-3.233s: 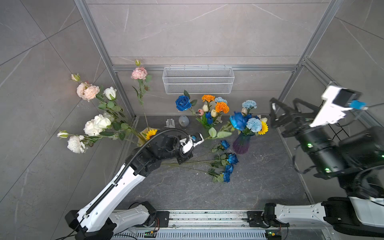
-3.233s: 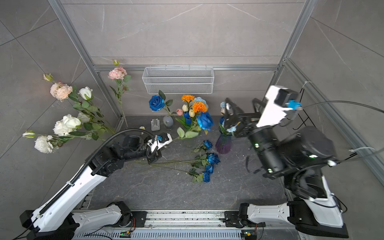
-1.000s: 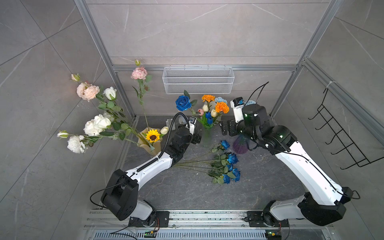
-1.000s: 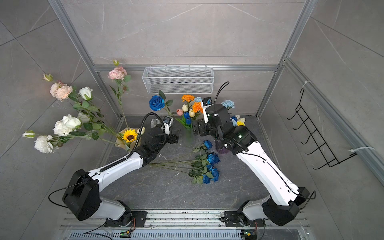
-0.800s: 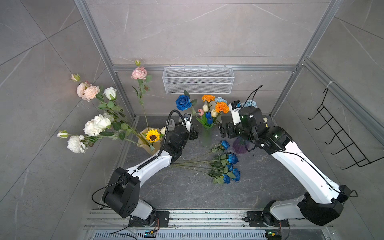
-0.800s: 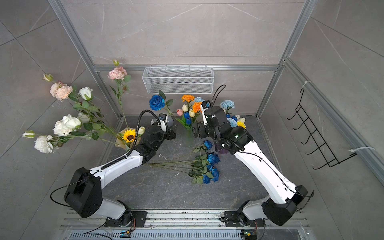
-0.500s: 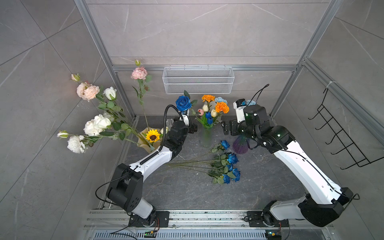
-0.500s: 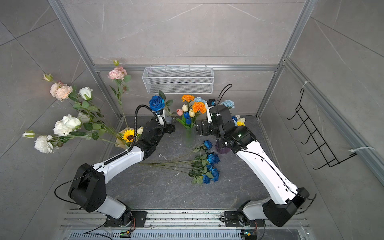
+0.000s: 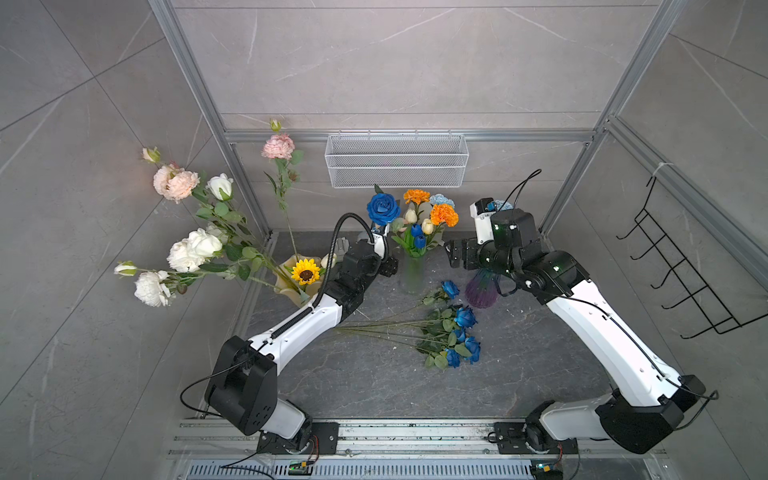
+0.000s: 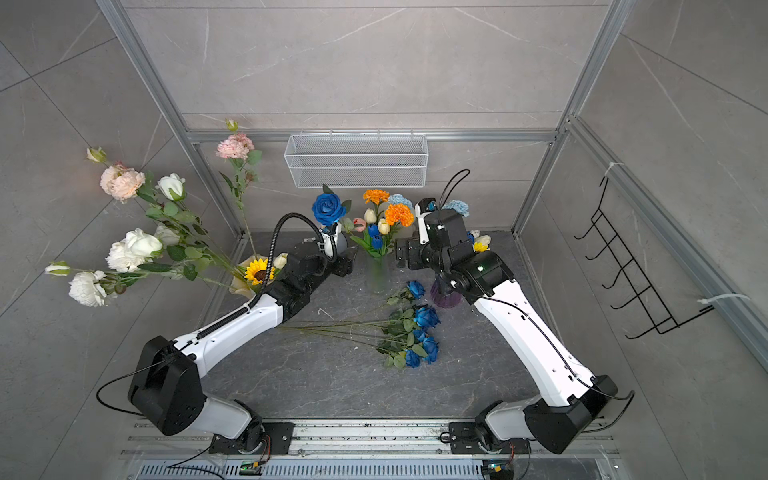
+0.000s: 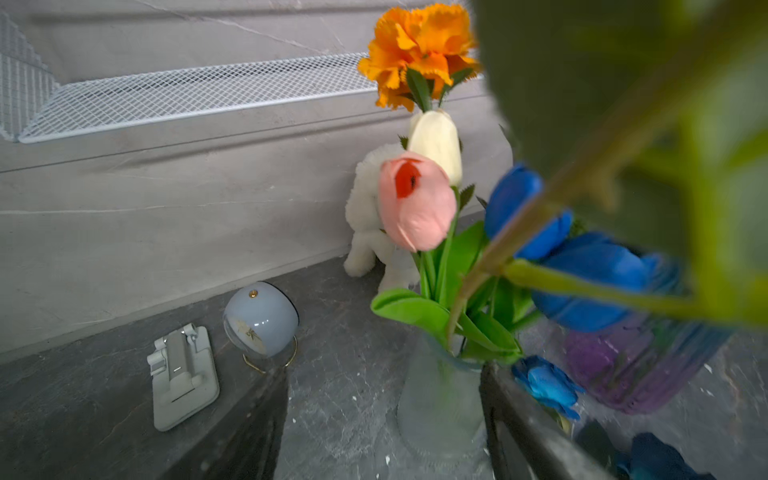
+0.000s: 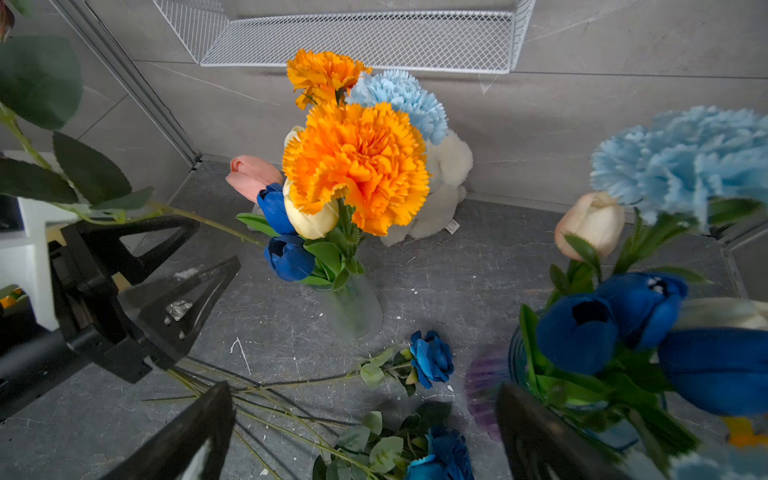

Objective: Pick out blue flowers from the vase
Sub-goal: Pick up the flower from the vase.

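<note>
A clear glass vase (image 9: pixel 411 274) (image 12: pixel 353 307) holds a tall deep blue rose (image 9: pixel 383 209), blue tulips (image 12: pixel 286 253), a pale blue carnation (image 12: pixel 399 99), orange carnations and pale tulips. My left gripper (image 9: pixel 387 266) (image 12: pixel 216 243) stands open just left of the vase. The rose's stem (image 12: pixel 208 224) runs close past one of its fingers, ungripped. My right gripper (image 9: pixel 451 255) (image 12: pixel 363 388) is open and empty, right of the vase. Behind it a purple vase (image 9: pixel 482 289) holds more blue tulips (image 12: pixel 582 332). Several blue roses (image 9: pixel 459 332) lie on the table.
A yellowish vase (image 9: pixel 291 286) with a sunflower and long white and pink blooms stands at the left. A wire basket (image 9: pixel 397 166) hangs on the back wall. A white plush toy (image 12: pixel 444 187), a pale blue ball (image 11: pixel 262 318) and a small stand (image 11: pixel 183 374) sit at the back.
My left arm has reached back and right to the clear vase, and its jaws have opened. My right arm has come down beside the vases and shifted left.
</note>
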Robot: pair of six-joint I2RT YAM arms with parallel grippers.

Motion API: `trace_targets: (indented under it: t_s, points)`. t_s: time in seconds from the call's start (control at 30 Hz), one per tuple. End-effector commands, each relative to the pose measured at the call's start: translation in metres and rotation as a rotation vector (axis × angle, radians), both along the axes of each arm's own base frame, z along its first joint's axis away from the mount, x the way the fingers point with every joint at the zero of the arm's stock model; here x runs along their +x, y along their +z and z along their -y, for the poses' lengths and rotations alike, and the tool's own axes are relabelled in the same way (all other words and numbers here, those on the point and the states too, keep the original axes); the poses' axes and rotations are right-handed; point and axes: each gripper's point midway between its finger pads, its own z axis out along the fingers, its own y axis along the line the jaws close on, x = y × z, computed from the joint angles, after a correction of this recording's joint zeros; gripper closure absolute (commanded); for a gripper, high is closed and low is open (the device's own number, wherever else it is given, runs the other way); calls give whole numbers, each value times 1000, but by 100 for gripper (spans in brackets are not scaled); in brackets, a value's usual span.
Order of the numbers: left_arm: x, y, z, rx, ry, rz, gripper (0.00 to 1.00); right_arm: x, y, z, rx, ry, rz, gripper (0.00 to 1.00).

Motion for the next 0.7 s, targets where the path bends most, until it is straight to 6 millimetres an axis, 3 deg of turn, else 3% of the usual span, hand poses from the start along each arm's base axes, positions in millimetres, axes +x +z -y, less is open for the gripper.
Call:
trace_targets:
  t_s: [0.0,0.23,0.43,0.57,0.6,0.67]
  points:
    - [-11,36,0,-3,-35,86,25,0,6,-1,41,0,11,0]
    - [6,79,-2,-60,35,227,26,-2,6,0,43,-3,10,0]
    - [25,94,5,-115,66,305,33,-5,4,3,27,-5,6,0]
    - [31,98,11,-164,58,332,54,-5,2,6,28,-12,9,0]
    - [31,101,12,-174,53,344,68,-5,3,6,29,-13,9,0]
    - [31,103,14,-184,43,358,85,-5,2,7,25,-10,7,0]
